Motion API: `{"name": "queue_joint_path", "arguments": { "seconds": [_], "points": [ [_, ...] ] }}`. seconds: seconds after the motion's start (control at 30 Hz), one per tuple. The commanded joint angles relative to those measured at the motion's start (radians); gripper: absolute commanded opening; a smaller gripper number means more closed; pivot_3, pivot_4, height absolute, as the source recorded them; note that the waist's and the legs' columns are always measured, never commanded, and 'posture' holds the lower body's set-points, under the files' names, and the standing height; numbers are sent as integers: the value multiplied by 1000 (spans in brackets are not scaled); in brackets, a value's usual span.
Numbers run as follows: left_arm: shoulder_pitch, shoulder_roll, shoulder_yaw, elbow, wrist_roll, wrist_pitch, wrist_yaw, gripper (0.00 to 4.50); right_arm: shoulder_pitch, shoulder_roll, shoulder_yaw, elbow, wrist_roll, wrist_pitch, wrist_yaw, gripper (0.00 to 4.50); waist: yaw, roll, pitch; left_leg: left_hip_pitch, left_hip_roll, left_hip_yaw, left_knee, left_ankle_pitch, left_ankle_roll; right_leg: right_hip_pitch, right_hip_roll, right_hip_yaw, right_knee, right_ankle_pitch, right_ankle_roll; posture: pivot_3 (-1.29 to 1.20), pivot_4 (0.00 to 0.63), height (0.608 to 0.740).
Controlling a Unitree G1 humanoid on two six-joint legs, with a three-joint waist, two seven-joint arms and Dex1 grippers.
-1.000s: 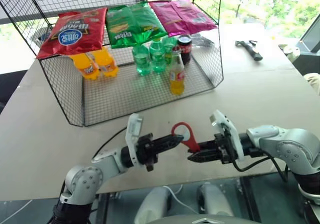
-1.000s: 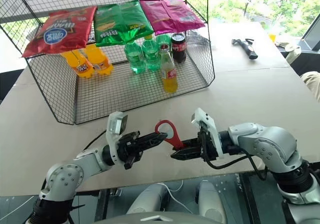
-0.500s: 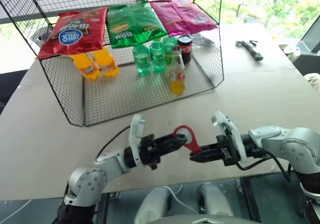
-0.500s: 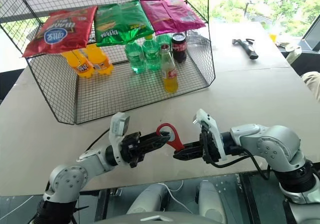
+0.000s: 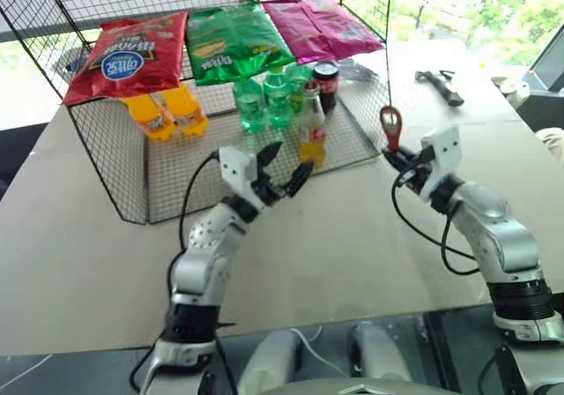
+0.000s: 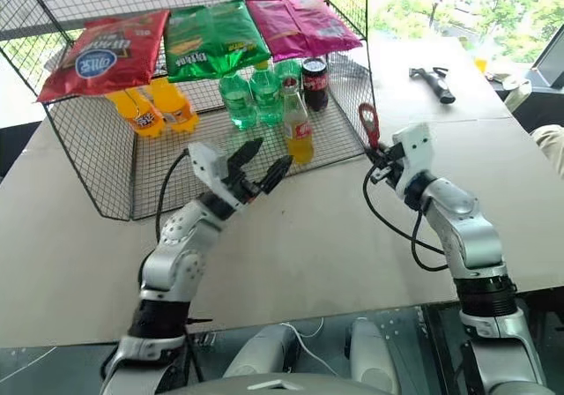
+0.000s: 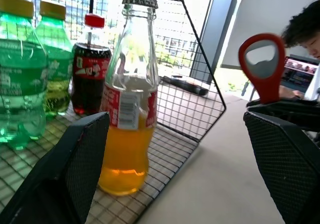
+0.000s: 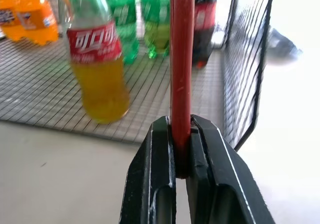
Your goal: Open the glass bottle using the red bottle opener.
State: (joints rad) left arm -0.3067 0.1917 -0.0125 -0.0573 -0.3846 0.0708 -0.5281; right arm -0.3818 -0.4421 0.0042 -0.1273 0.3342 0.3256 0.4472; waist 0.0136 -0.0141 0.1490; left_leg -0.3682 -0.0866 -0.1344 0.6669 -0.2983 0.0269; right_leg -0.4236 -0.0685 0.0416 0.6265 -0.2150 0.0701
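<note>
Bottle [image 5: 310,132] stands mid-frame at the wire rack's [image 5: 123,192] front edge in the head view; left gripper [image 5: 284,169] gapes empty just below it, right gripper [image 5: 396,159] holds the opener [image 5: 390,126] upright at right. Left wrist view adds the bottle's cap [image 7: 140,0] still on. Right wrist view shows fingers [image 8: 159,179] clamped on the opener's handle.

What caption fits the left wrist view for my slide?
Open left gripper faces the capped glass bottle on the wire shelf; right gripper holds the red bottle opener upright.
</note>
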Motion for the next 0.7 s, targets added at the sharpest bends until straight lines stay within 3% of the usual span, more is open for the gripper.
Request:
{"name": "queue_joint_path", "arguments": {
  "seconds": [0.03, 0.3, 0.7],
  "points": [
    [-91, -44, 33, 145, 72, -150, 58, 4422, -26, 22, -3, -2, -101, -156, -36, 0, -1, 0, 0, -1, 0, 0, 0, 0, 0, -1, 0, 0, 0, 0, 0, 0, 150, 740],
    [-236, -66, 82, 360, 90, -269, 58, 4422, -29, 42, -22, 40, -137, -221, -22, 0, -2, 0, 0, -5, 0, 0, 2, 0, 0, -5, 2, 0, 2, 0, 0, 0, 150, 740],
    [-356, -91, 42, 557, 119, -323, -51, 4422, 22, 65, -19, 3, -161, -240, -23, 0, -4, 0, 0, -5, 0, 0, 2, 0, 0, -5, 2, 0, 2, 0, 0, 0, 150, 740]
  ]
}}
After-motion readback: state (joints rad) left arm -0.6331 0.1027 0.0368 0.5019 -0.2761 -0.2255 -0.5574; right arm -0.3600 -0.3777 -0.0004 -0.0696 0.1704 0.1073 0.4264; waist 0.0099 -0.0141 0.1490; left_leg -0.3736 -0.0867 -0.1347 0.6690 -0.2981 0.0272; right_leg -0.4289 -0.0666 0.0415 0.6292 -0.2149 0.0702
